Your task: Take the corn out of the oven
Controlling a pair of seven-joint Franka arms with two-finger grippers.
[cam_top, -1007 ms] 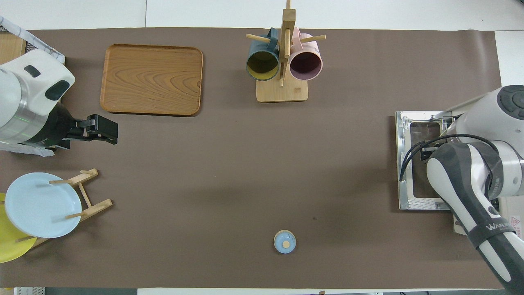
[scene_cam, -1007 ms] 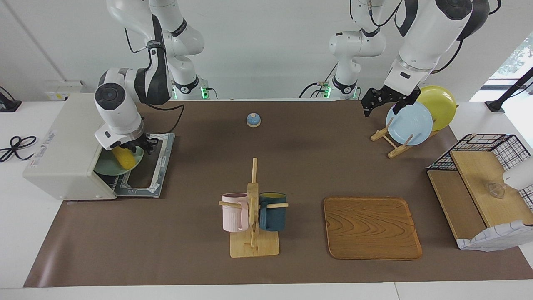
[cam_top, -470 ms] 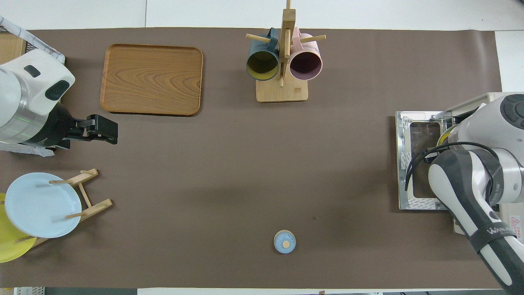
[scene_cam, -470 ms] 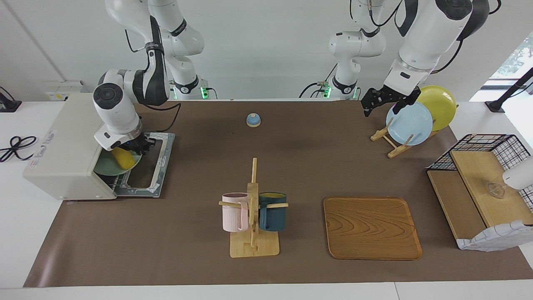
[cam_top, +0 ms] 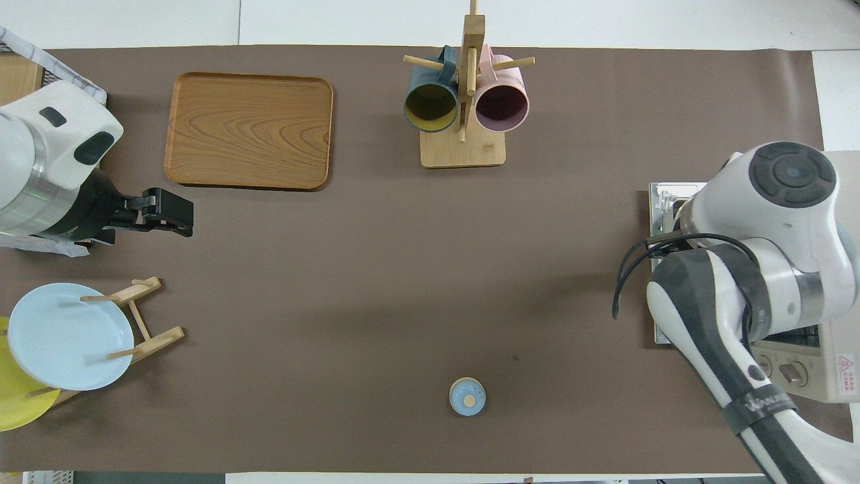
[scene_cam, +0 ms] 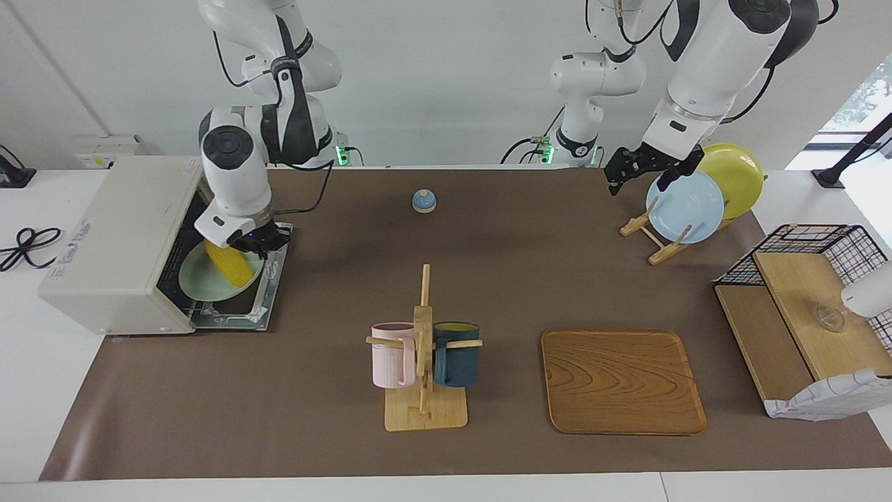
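Corn (scene_cam: 230, 265), on a green plate held by your right gripper (scene_cam: 245, 245), is coming out of the oven (scene_cam: 111, 237) mouth above its lowered door, so extraction is under way.

2 white arms (scene_cam: 704, 52), dark grey joint bands, black cables, black tools.

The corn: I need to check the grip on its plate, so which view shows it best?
The facing view: the corn lies on a green plate held by the right gripper at the oven mouth. In the overhead view the right arm covers it completely.
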